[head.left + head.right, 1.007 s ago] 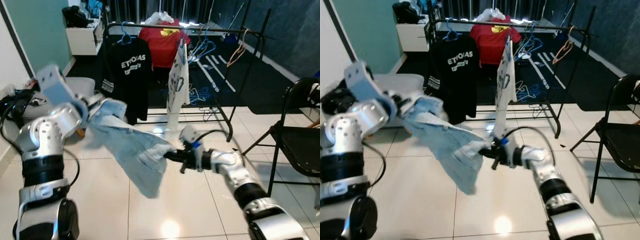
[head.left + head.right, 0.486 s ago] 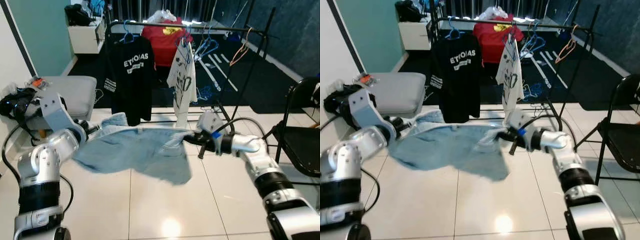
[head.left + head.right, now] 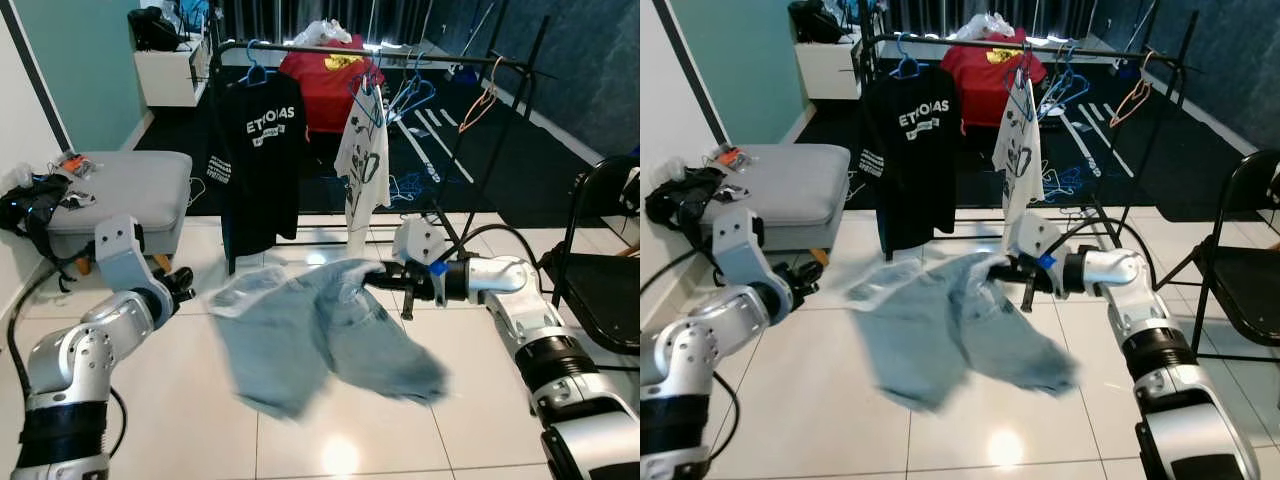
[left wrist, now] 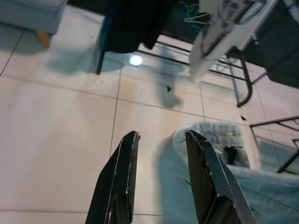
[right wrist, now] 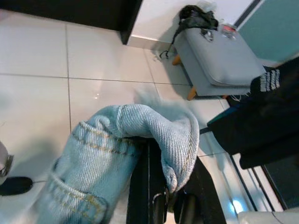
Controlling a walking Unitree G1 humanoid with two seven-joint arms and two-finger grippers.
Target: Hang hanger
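Hanging from the right gripper [image 3: 378,279], whose fingers pinch a fold of its waistband, the jeans [image 3: 325,335] droop toward the tiled floor [image 3: 180,400], while the left gripper [image 4: 161,154] stands beside them with fingers spread and empty. Behind, the clothes rack [image 3: 440,60] holds shirts and spare hangers [image 3: 410,95], with free rail on its right and a folding chair [image 3: 600,270] crowding that side.

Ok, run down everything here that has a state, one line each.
Left gripper: open, holding nothing.
Right gripper: shut on jeans.
Jeans: hanging from right gripper, blurred, spread above the floor.
Black shirt: hung on rack.
White shirt: hung on rack.
Folding chair: unfolded.
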